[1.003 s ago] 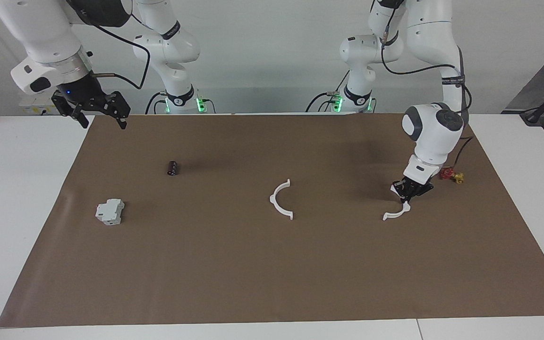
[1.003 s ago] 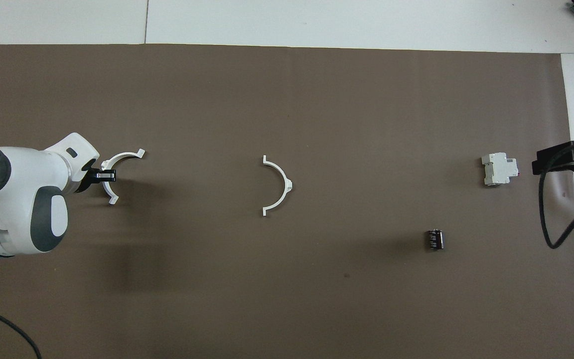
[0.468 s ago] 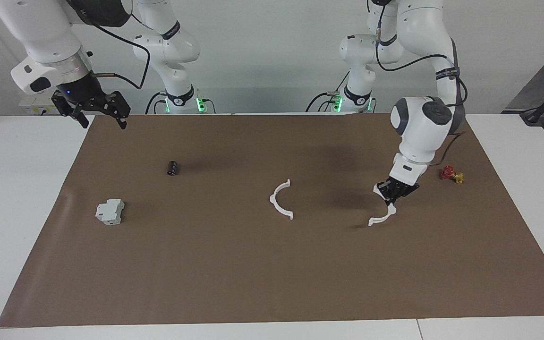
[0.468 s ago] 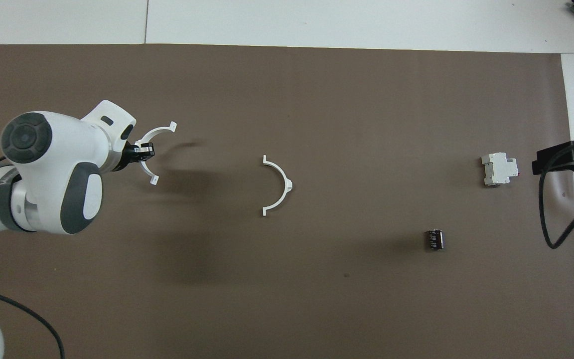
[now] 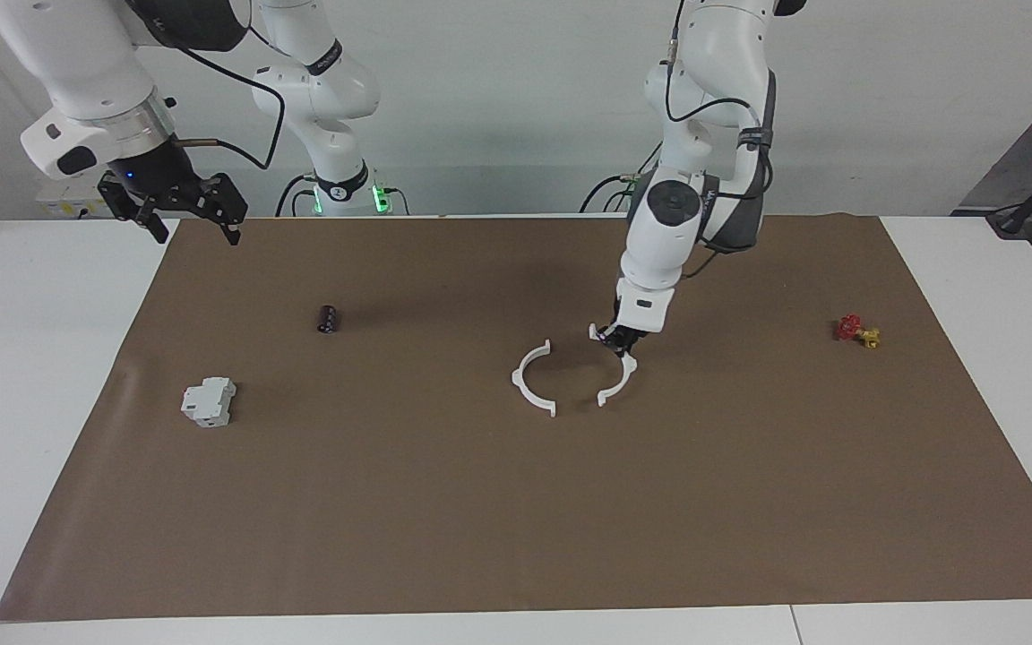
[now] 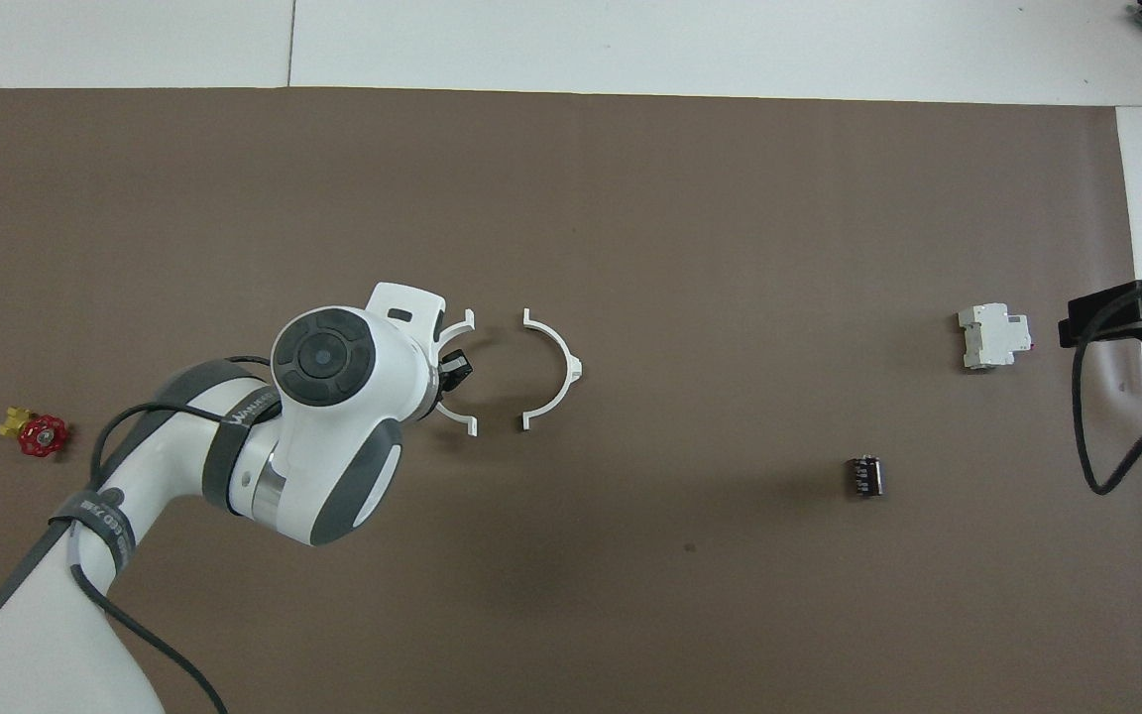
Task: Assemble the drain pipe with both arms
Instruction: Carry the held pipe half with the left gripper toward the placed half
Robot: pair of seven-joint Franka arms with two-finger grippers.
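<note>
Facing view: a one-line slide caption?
Left gripper holds one half-ring beside the other half-ring; right gripper waits open.

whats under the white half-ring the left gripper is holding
Only bare brown mat and the ring's shadow. The left gripper, shut on the white plastic half-ring, hides part of its arc in the overhead view.

Two half-rings mid-tabletop, open sides facing, ends apart: one [image 5: 534,381] lying on the mat [image 5: 516,520], the other [image 5: 616,374] beside it toward the left arm's end. Valve piece [image 5: 857,331] near that end. Cylinder [image 5: 328,319] and box [image 5: 209,401] toward the right arm's end, box farther from the robots.
</note>
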